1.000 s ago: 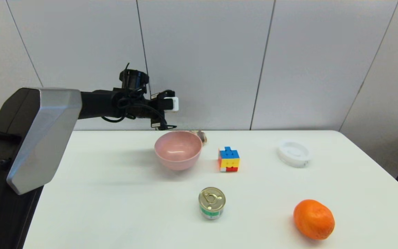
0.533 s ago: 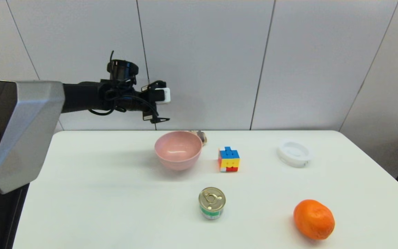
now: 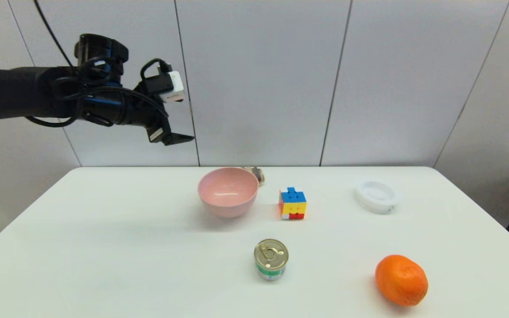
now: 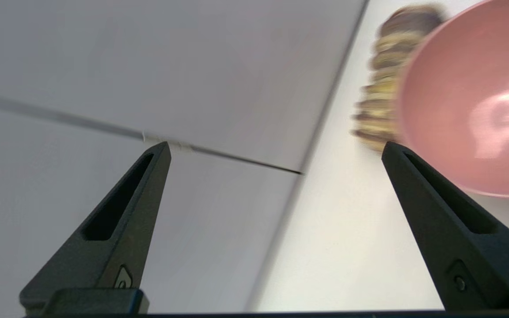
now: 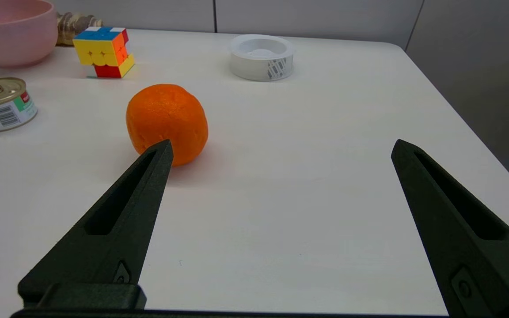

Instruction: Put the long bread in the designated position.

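1. High at the table's far left, the left gripper [image 3: 172, 138] hangs in the air before the grey wall, above and left of the pink bowl [image 3: 228, 191]. Its wrist view shows its two black fingers [image 4: 122, 212] spread wide, with nothing between them.

2. Behind the pink bowl, at the table's far edge by the wall, lies the long bread [image 3: 256, 173]. From the head view only one end of it peeks past the bowl's right rim. The left wrist view shows more of it [image 4: 385, 88]: crosswise ridged segments striped dark brown and cream-yellow, lying flat on the white table [image 3: 126, 247] close against the bowl's outer wall [image 4: 466, 110], which covers part of it. Whether loaf and bowl touch cannot be told.

3. Right of the bowl sits a colour cube [image 3: 293, 203] in blue, yellow and red.

4. Nearer the robot, a small tin can [image 3: 271, 259] with a ring-pull lid and green label stands upright.

5. Farther right, a white round holder [image 3: 375, 195] rests near the far side.

6. Toward the near right lies an orange [image 3: 401, 280].

7. Low over the table's near right part, the right gripper [image 5: 281, 152] is seen only in its own wrist view, its fingers [image 5: 117, 225] set wide apart and holding nothing, with the orange [image 5: 166, 123] just beyond one fingertip.
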`<action>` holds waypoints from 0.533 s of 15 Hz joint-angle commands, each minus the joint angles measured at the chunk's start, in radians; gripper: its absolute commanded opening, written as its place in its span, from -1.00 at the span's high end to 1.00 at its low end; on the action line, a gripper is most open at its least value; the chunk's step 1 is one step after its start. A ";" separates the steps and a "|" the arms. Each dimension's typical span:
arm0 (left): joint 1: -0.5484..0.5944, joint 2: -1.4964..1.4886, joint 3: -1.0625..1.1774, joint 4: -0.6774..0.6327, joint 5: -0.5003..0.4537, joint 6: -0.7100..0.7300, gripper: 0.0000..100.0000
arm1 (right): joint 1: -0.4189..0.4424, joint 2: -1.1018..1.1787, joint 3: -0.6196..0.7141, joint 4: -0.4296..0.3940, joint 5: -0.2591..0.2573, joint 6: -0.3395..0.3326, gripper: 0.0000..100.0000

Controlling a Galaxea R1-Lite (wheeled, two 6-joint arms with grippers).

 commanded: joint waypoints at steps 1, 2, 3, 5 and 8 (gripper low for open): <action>-0.020 -0.452 0.404 -0.023 0.081 -0.273 -1.00 | 0.000 0.001 0.000 0.000 0.001 -0.001 -1.00; -0.020 -0.535 0.499 -0.037 0.081 -0.346 -1.00 | 0.000 0.001 0.000 0.000 0.001 -0.001 -1.00; -0.018 -0.618 0.589 -0.060 0.083 -0.405 -1.00 | 0.000 0.001 0.000 0.000 0.001 0.000 -1.00; -0.017 -0.770 0.787 -0.152 0.100 -0.523 -1.00 | 0.000 0.001 0.000 0.000 0.001 0.000 -1.00; -0.001 -0.957 1.074 -0.399 0.161 -0.659 -1.00 | 0.000 0.001 0.000 0.000 0.001 0.000 -1.00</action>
